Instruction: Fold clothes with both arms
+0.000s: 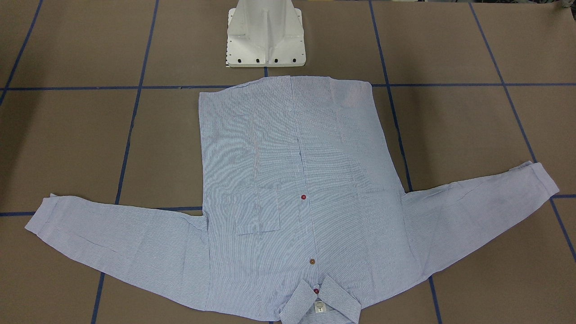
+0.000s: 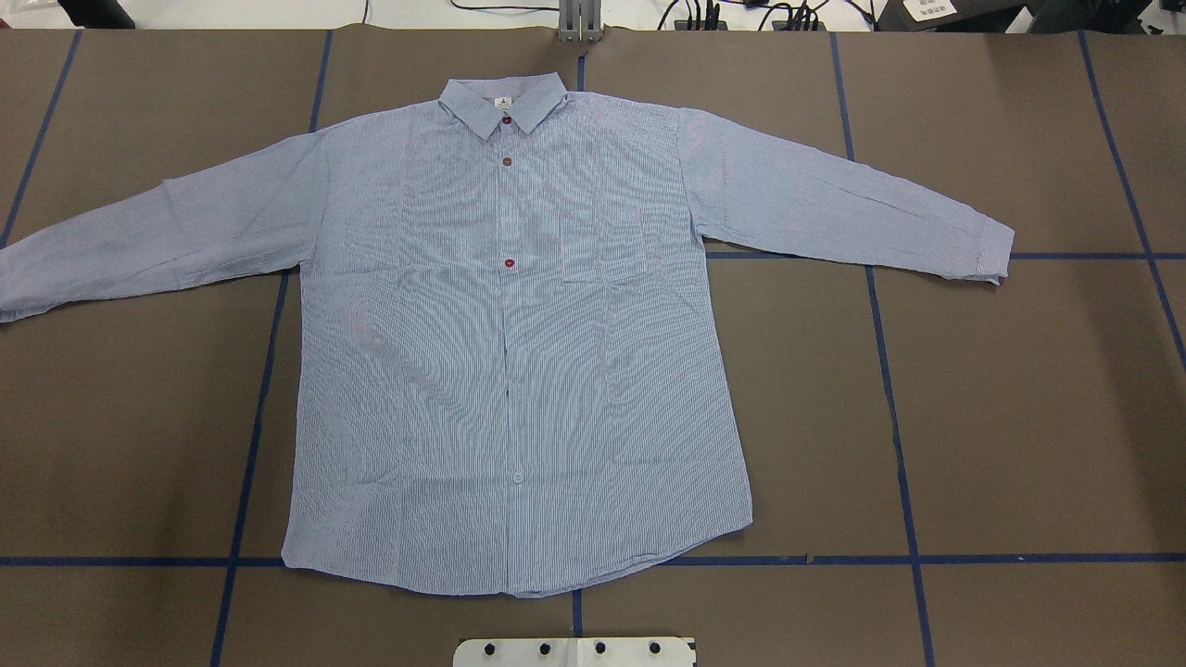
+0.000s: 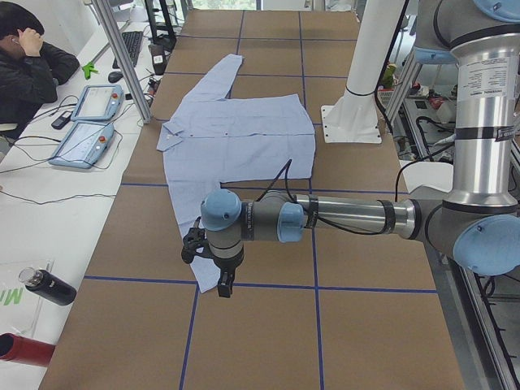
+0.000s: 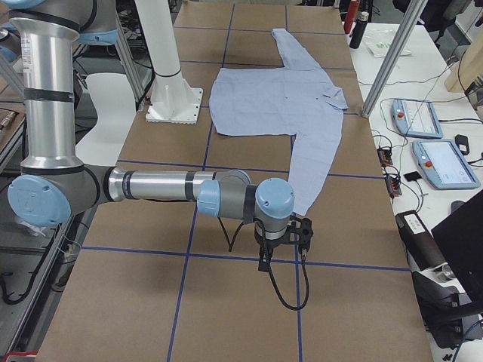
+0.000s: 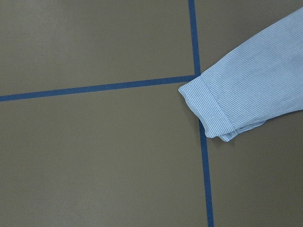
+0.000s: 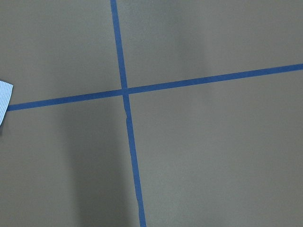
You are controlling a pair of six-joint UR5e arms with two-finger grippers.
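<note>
Pale blue-and-white stripe covers the middle of the brown worktop. The button-up shirt lies flat and face up, collar on the far side from me and hem near the white pedestal. Its long axis runs side to side, cuff to cuff, with both sleeves spread wide and slanting a little back toward the robot.

Starting on the left, the left cuff reaches the edge of the overhead view. The left wrist camera has it fully in frame, right of centre, beside a crossing of blue tape. From the left end of the worktop, the left pincer hangs beside that sleeve end, fingers pointing down. I cannot tell whether it is released or clenched, but nothing appears to be in it.

On the right, the right cuff lies on a tape line. The right wrist camera catches only a sliver of it at its left border. The right pincer sits just past the sleeve tip, toward the worktop's end, and I cannot tell its state either.

I judge the left arm the better placed. It should need only to shift inward a little and go down, while the right would first have to shift farther inward along the sleeve's line.
</note>
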